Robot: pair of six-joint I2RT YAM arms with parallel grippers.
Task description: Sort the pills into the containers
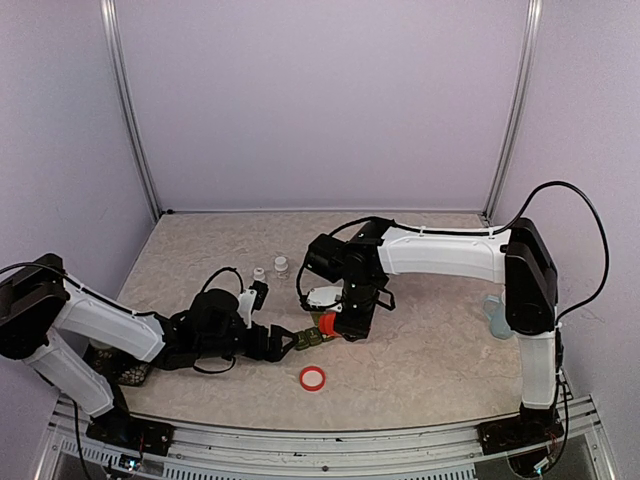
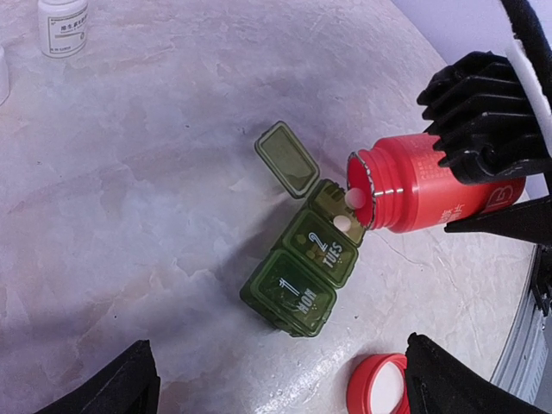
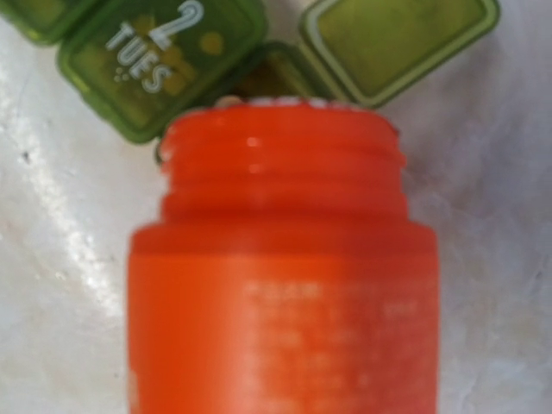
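- Red-orange bottle point(image 2: 401, 185), white print, in the black right gripper point(image 2: 442, 177).
- White pill point(image 2: 354, 198) at its mouth.
- Dark green containers point(image 2: 304, 276) below that mouth, yellowish inside, white "1 MON" and "2 TUES".
- Red cap point(image 2: 378, 385), white inside, by the left gripper point(image 2: 285, 392).
- Pale marbled table point(image 2: 129, 172).

Top camera looks down from behind on the whole table point(image 1: 420, 350); both wrist cameras face down close on the red bottle point(image 2: 418, 185) and containers point(image 2: 302, 276), right nearest.

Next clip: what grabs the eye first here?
The red bottle, clamped in the right gripper, is tipped with its mouth over the open end compartment of the green pill organizer, a white pill at its lip. A red cap lies nearer the arms' bases, and the left gripper hangs open beside the organizer.
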